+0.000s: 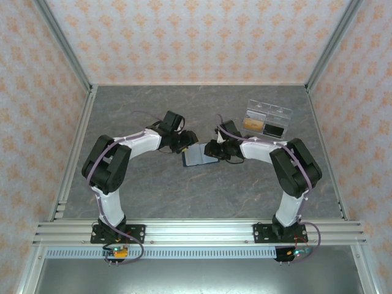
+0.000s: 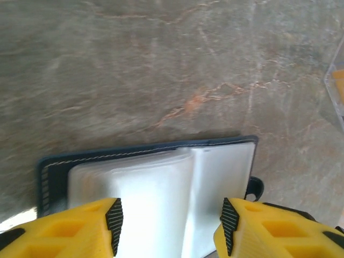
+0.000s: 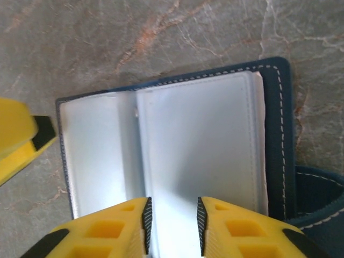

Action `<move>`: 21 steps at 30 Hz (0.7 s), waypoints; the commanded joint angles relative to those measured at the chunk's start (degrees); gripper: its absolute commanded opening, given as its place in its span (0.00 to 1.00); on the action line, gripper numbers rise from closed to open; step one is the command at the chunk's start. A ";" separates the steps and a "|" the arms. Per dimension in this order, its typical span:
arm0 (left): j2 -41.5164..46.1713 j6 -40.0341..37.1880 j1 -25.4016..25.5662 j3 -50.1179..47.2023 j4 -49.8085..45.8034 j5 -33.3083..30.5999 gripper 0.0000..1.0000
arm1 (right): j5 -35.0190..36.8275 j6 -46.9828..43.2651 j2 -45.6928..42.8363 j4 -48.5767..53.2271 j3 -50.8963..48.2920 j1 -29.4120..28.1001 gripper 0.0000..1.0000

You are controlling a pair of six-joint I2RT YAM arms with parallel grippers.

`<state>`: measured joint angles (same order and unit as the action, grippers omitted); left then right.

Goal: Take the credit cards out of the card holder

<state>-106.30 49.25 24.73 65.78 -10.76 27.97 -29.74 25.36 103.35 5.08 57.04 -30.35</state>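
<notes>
So the card holder (image 1: 199,157) is found lying open on the grey marbled surface (image 1: 153,196), pretty much dead centre of the overhead frame, and it's flanked by both arms. The left gripper (image 1: 188,146) is parked at its upper-left edge and the right gripper (image 1: 214,150) at its right edge. In the left wrist view the left gripper (image 2: 169,226) is seen at the bottom of the frame with its jaws spread wide open. The holder's pale leaves are laid out between and beyond them, and nothing is gripped. The snap tab (image 2: 254,188) is poked out at the holder's right edge, and a bit of the clear plastic box (image 2: 336,80) is caught at the right border. In the right wrist view the right gripper (image 3: 172,228) is held at bottom centre with its jaws only a narrow gap apart, over a pale leaf (image 3: 199,156), and no pinch can be made out. One of the left gripper's fingers (image 3: 16,134) is seen at the left border. The credit cards can't really be told apart from the frosted leaves, so their exact spot can't be called. In the overhead view the box is set well apart at the upper right.
</notes>
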 commanded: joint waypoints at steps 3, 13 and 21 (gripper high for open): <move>2.99 -1.13 0.14 -1.27 -4.15 -3.20 0.57 | 3.45 -0.44 2.38 5.69 3.32 0.02 0.37; -0.16 -2.41 0.80 1.87 -5.88 -1.23 0.57 | 4.30 -0.54 4.84 9.01 5.62 -0.04 0.38; -2.68 -2.35 1.34 3.47 -5.46 -0.36 0.52 | 4.29 -0.67 5.83 10.25 6.50 -0.02 0.36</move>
<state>-107.57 47.94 25.85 67.75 -14.79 27.62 -28.05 25.30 106.78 11.86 62.89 -30.35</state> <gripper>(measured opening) 0.526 0.366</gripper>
